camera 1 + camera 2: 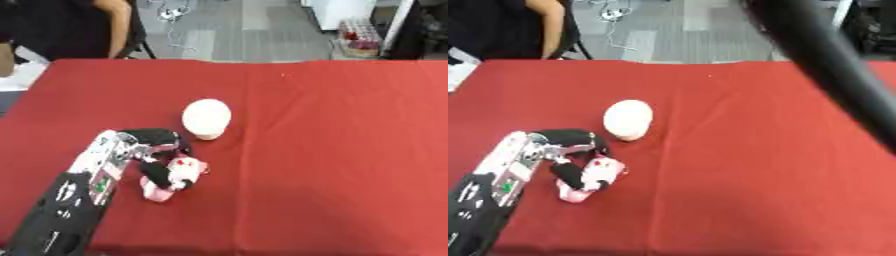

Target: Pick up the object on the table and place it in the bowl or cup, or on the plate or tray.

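Your left hand [157, 150] reaches in from the lower left over the red table [332, 150], and its black fingers [156, 175] are curled down around a small pink and white object [179, 175] with a red spot on top. The object lies on the cloth under and between those fingers: one dark finger crosses its near side, while its pink end pokes out below the fingers toward you and its white part shows on the right of them. You cannot tell from either view whether it is lifted off the cloth or resting on it.

Just beyond the hand, a little to its right, stands a white rounded cup [206, 118], apart from the object but near it. Its top faces up, so you can see inside.

In the right eye view a thick black arm [833, 65] slants across the upper right corner; your right hand itself does not show.
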